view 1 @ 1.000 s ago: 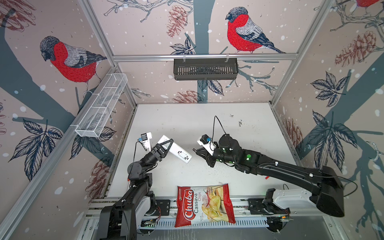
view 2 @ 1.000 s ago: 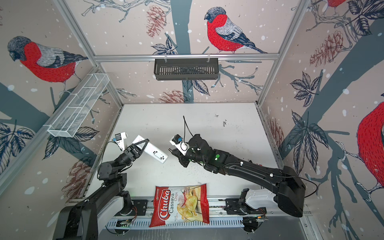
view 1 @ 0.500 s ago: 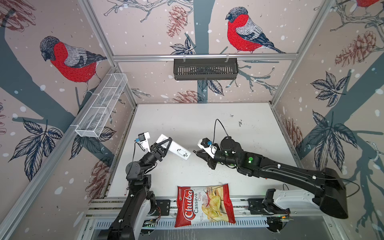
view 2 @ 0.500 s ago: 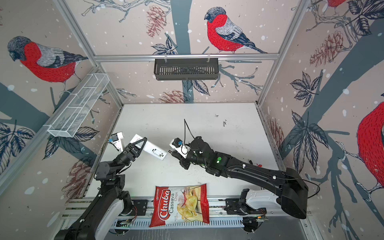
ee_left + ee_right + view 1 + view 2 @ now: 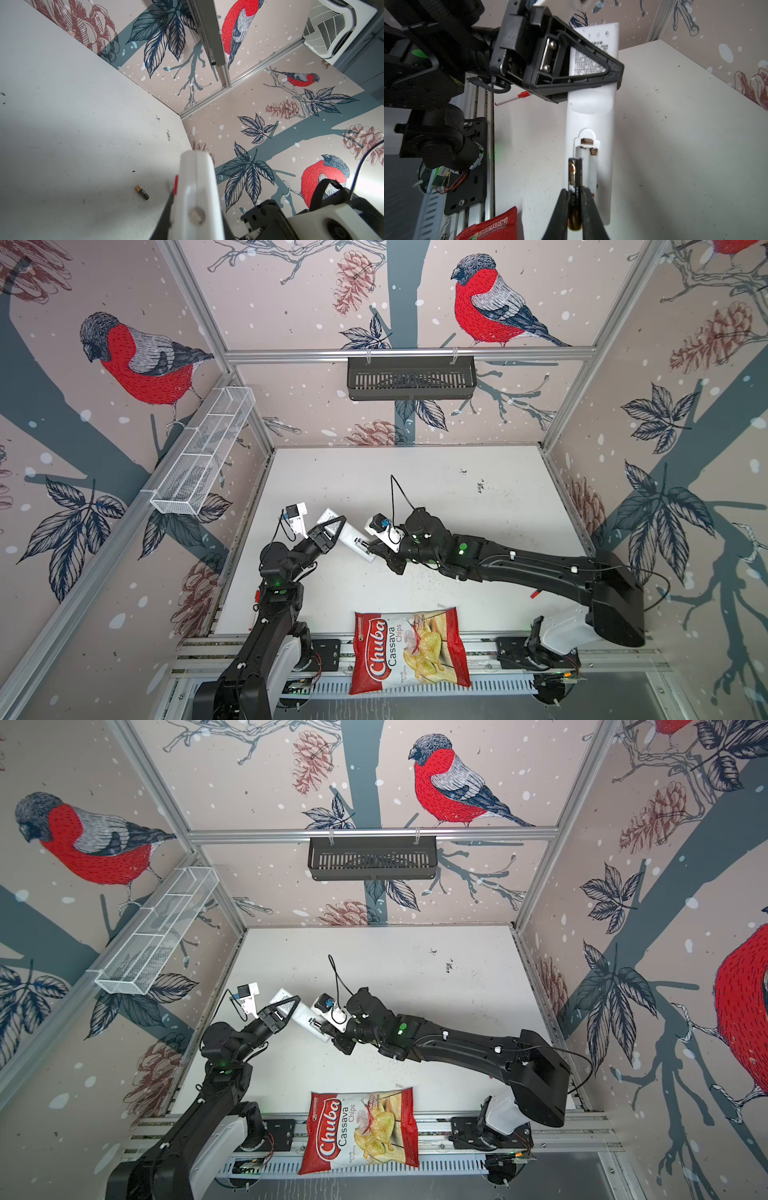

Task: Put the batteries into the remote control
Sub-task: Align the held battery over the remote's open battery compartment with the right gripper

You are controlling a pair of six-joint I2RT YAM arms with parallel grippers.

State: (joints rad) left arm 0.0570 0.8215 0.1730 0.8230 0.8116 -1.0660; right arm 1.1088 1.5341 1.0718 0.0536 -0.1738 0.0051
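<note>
Two arms meet over the white table, left of its centre, and much of what matters is covered where they meet. In both top views the remote control shows only as a short white bar slanting from far left to near right. Its near-right end disappears under the right gripper, and we cannot make out any battery there. The left gripper is clamped on the remote's far-left half and holds it raised above the table. The right wrist view is clearer. We see the remote's plain back, its printed label partly crossed by a black triangular finger of the left gripper, and the open battery compartment with two channels. The right gripper is closed narrowly on the first battery, pinching its rear part. The finger bases are cut off by the frame edge, and the gripped end of the battery is blurred. This battery lies lengthwise along one channel, its free end close to the contacts at the compartment's end, but we cannot tell whether it is seated or just above the channel. The second battery appears only in the left wrist view, lying flat on the table apart from both grippers. A chips bag lies at the table's near edge.
</note>
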